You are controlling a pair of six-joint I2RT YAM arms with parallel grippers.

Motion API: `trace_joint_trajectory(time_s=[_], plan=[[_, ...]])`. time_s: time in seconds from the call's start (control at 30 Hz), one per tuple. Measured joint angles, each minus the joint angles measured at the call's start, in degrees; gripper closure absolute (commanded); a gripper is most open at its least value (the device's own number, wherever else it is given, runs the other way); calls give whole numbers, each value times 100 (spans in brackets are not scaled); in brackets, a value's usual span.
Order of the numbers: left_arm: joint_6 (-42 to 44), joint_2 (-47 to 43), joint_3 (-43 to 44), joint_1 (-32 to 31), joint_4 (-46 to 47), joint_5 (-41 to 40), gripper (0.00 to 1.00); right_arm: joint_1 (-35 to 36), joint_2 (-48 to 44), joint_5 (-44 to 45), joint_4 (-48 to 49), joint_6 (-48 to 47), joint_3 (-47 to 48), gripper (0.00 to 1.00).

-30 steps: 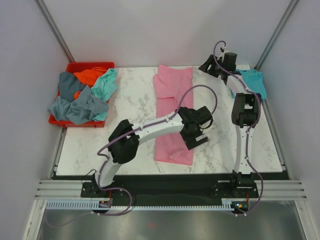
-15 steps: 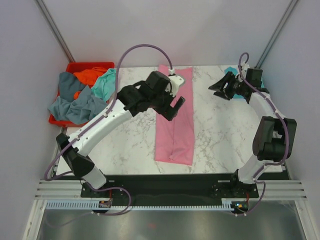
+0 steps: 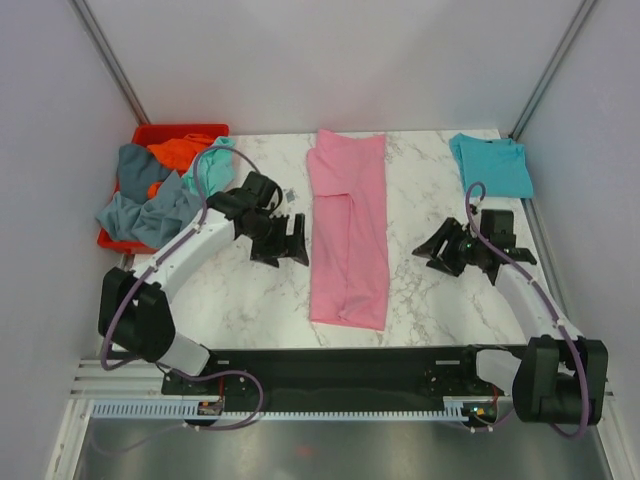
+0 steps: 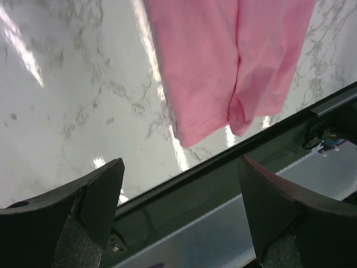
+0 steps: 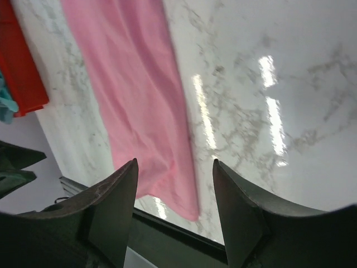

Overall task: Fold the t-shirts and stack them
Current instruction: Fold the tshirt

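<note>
The long pink cloth t-shirt [image 3: 348,230] lies flat mid-table, its hem near the front edge; a teal cloth t-shirt [image 3: 490,163] lies at the far right corner. The left gripper [image 3: 283,243], wide open and empty, hovers just left of the pink shirt. The right gripper [image 3: 432,255], only part open and empty, hovers over bare white marble tabletop [image 3: 420,190] to its right.

Robot lab cell: alu frame [image 3: 108,58], white panels [image 3: 330,60].
</note>
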Motion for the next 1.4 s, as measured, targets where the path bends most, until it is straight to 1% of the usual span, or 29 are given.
trace_joint_trajectory(time_s=[0.03, 0.1, 0.13, 0.27, 0.37, 0.4, 0.5, 0.63, 0.73, 0.8, 0.87, 0.9, 1.0, 1.2, 1.4], plan=[[-109, -155, -273, 61, 7, 66, 14, 0, -76, 74, -50, -4, -118, 36], [-472, -492, -831, 118, 363, 203, 16, -17, -280, 332, -203, -42, -431, 35], [-632, -664, -1102, 116, 575, 227, 19, -24, -367, 474, -221, -66, -546, 35], [-1060, -1303, -2312, 105, 1810, 197, 21, -24, -715, 894, -17, -85, -848, 34], [-1283, -1364, -3025, 114, 2662, 173, 21, -195, -688, 890, 299, 136, -1021, 34], [-1333, -1362, -3237, 118, 2879, 173, 23, -249, -640, 855, 376, 234, -1071, 33], [-1547, -1362, -3731, 133, 3467, 190, 23, -304, -417, 673, 503, 518, -1172, 34], [-1775, -1401, -4063, 184, 3945, 238, 22, -136, -55, 439, 605, 826, -1274, 34], [-1945, -1471, -4258, 210, 4183, 339, 21, 306, 52, 365, 638, 988, -1351, 34], [-2048, -1469, -4334, 212, 4286, 385, 22, 638, 46, 365, 651, 1047, -1397, 34], [-2144, -1453, -4369, 212, 4345, 446, 27, 914, 46, 396, 660, 1091, -1456, 34], [-2181, -1436, -4371, 212, 4374, 492, 27, 994, 52, 420, 688, 1121, -1502, 34], [-2295, -1311, -4374, 205, 4524, 588, 28, 1213, 225, 437, 800, 1241, -1598, 35], [-2437, -1016, -4371, 111, 4621, 673, 31, 1759, 861, 63, 1462, 1615, -1537, 36], [-2507, -973, -4367, -136, 4621, 684, 32, 2083, 988, -11, 1517, 1683, -1491, 36]])
